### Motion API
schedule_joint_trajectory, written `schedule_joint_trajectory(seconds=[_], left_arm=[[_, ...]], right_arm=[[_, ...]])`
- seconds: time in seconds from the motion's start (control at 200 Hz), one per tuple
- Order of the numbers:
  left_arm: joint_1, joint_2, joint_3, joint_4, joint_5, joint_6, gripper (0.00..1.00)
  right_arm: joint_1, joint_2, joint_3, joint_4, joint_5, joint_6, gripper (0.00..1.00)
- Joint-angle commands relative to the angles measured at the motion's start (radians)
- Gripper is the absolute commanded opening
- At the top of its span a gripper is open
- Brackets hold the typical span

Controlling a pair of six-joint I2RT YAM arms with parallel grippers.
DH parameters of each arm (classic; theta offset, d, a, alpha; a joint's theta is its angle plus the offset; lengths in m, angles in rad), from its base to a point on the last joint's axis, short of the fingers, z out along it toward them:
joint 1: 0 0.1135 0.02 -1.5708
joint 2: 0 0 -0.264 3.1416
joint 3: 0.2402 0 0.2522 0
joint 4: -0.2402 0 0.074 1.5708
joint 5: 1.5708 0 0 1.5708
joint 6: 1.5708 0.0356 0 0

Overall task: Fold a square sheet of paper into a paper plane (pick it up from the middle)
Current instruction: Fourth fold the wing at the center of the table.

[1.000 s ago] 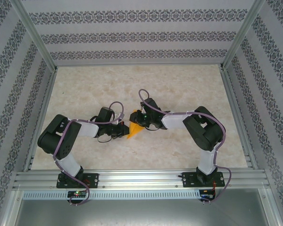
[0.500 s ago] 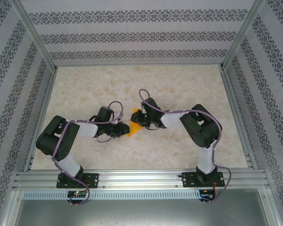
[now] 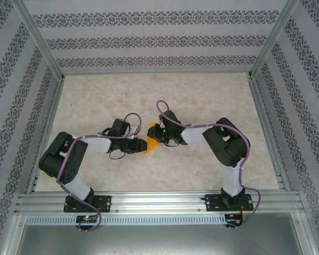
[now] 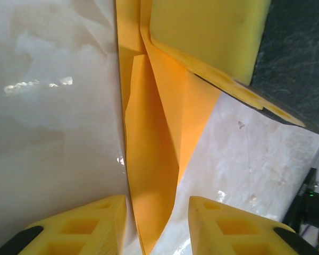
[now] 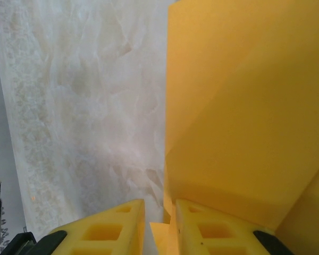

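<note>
The square sheet of paper [image 3: 153, 143], folded to an orange-yellow creased pointed shape, lies mid-table between my two grippers. In the left wrist view its narrow point [image 4: 154, 159] runs between my left gripper's [image 4: 158, 212] open fingers with room on both sides. The right gripper's yellow finger [image 4: 207, 37] lies over the paper's far end. In the right wrist view the paper [image 5: 244, 117] rises as a broad orange face beside the right-hand finger. The right gripper [image 5: 159, 212] has a narrow gap, with a paper corner low in it. The paper plane is this partly folded sheet.
Marbled tabletop [image 3: 202, 101] stretches to the back and sides, walled by patterned panels. An aluminium rail [image 3: 159, 201] runs along the near edge with both arm bases on it. The two grippers [image 3: 143, 145] [image 3: 158, 139] stand almost tip to tip.
My left gripper has opened and let go of the paper's point while edging right. The paper's lower tip now lies shorter and flatter. The right arm drew in slightly.
</note>
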Motion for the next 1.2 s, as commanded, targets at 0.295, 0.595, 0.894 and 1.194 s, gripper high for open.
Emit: schedule_joint_trajectory(seconds=[0.295,0.595,0.894,1.194], left_arm=[[-0.093,0.046,0.119,-0.178,-0.190,0.149,0.38],[-0.121,0.071,0.132,-0.184,-0.222,0.145,0.28],[-0.121,0.084,0.134,-0.166,-0.186,0.135,0.17],[-0.121,0.085,0.099,-0.139,-0.161,0.103,0.14]], right_arm=[[-0.006,0.004,0.004,0.027,0.000,0.009,0.24],[-0.005,0.007,0.002,0.028,-0.003,0.009,0.24],[-0.005,0.014,-0.002,0.021,0.000,0.003,0.24],[-0.004,0.041,0.025,-0.043,0.015,-0.017,0.23]])
